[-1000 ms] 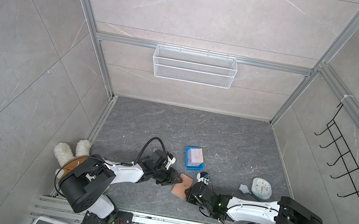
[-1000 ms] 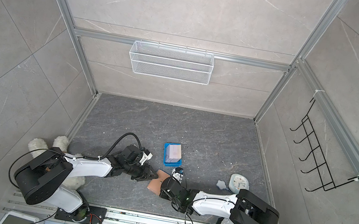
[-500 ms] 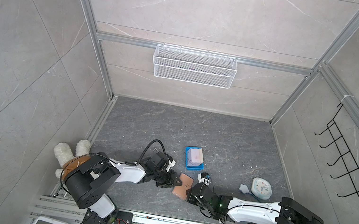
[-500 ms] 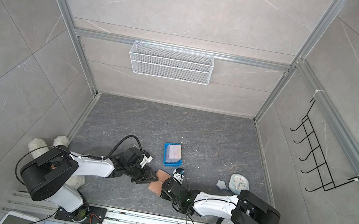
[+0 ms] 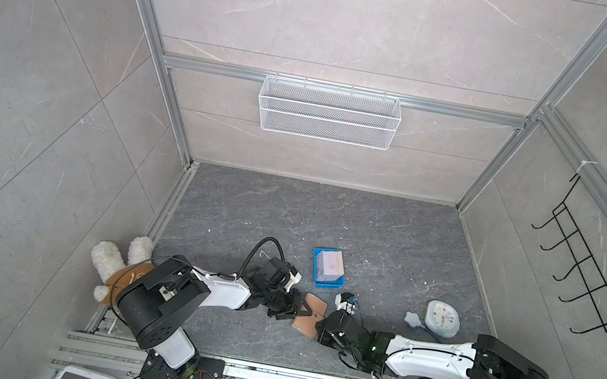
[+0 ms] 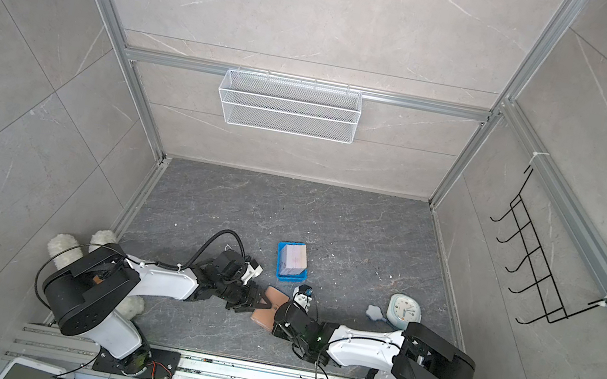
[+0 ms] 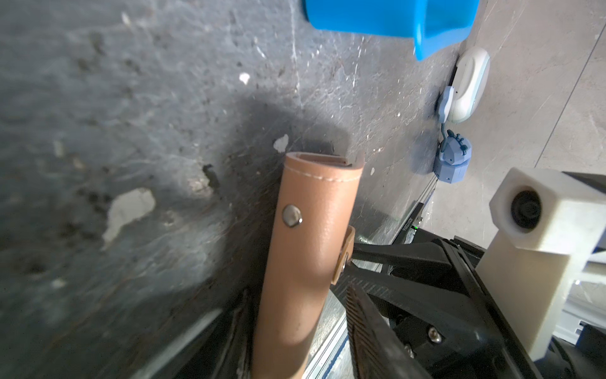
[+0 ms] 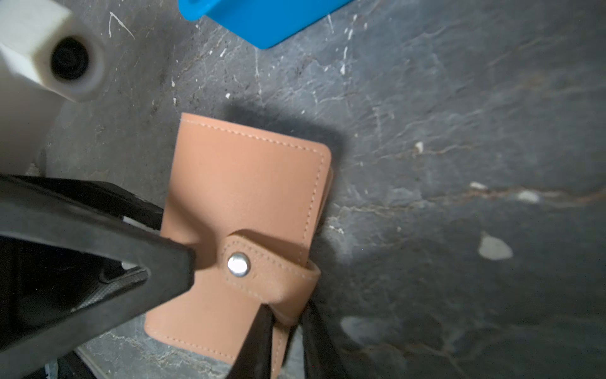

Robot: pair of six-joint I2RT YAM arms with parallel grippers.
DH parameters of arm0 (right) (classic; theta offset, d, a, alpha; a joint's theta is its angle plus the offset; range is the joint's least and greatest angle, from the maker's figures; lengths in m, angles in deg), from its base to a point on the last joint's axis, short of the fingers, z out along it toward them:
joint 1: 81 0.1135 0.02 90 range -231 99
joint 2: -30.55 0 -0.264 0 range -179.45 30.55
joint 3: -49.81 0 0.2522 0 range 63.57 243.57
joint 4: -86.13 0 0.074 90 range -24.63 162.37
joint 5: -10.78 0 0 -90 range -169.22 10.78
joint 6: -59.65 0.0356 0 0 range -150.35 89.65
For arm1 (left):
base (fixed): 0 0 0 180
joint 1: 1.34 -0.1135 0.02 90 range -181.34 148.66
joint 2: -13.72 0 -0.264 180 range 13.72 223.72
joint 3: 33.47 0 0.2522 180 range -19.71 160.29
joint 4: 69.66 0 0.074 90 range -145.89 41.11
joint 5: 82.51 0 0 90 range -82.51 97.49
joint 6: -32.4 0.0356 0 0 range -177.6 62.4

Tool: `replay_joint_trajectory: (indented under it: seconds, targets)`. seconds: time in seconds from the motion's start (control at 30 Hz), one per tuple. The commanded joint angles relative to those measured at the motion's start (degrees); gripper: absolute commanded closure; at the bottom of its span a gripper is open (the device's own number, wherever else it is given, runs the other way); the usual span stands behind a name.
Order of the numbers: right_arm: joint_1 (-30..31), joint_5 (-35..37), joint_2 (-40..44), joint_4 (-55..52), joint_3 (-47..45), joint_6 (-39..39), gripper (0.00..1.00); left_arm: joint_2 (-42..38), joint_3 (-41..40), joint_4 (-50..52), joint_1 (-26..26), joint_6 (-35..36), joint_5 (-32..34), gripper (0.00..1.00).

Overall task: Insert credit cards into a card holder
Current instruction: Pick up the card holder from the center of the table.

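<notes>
The card holder (image 8: 249, 183) sits shut on the counter (image 5: 288, 217) between the two sets of jaws. Its snap tab (image 8: 262, 272) is fastened over the front face. The left jaws straddle its spine edge, with one jaw tip resting on the top face just beside the snap button (image 8: 238, 265) and the other below. The left wrist view shows a sliver of light along one side, so I cannot tell whether they truly clamp it. The right jaws are drawn in narrow on the fold of the tab and touch it on both sides. The credit cards (image 5: 330, 266) sit stacked in the blue tray (image 5: 325, 284), beyond both jaws and untouched.

The likely next move is to pull the tab off its snap, and that is where trouble lies. The tab is thin, soft and gripped only at its fold, so it may slip out of the right jaws before the snap gives. If the left hold is loose, the whole holder will probably drag or lift with the pull instead of opening. The two sets of jaws work very close together, so a misjudged pull could knock them into each other.
</notes>
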State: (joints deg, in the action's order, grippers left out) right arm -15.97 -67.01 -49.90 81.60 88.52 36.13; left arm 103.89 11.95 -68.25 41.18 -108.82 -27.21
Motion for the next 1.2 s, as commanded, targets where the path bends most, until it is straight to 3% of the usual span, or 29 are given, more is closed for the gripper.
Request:
replay_joint_trajectory:
  seconds: [0.0, 0.53, 0.87, 1.17]
  targets:
    - [0.1, 1.2, -0.3, -4.7, -2.1, 0.6, 0.80, -1.5, 1.1, -0.7, 0.4, -0.9, -2.0, 0.55]
    - [0.1, 1.2, 2.9, -5.1, -2.5, -0.4, 0.79, -3.7, 0.9, -2.1, 1.6, -1.5, -1.0, 0.79]
    - [0.9, 3.4, 17.2, -20.0, 2.1, -6.6, 0.72, -9.5, -1.7, -2.9, 8.9, -4.0, 13.0, 0.89]
    - [2.6, 4.9, 18.7, -29.1, 8.7, -10.0, 0.70, -12.5, -2.4, -3.8, 15.2, -5.5, 24.3, 0.91]
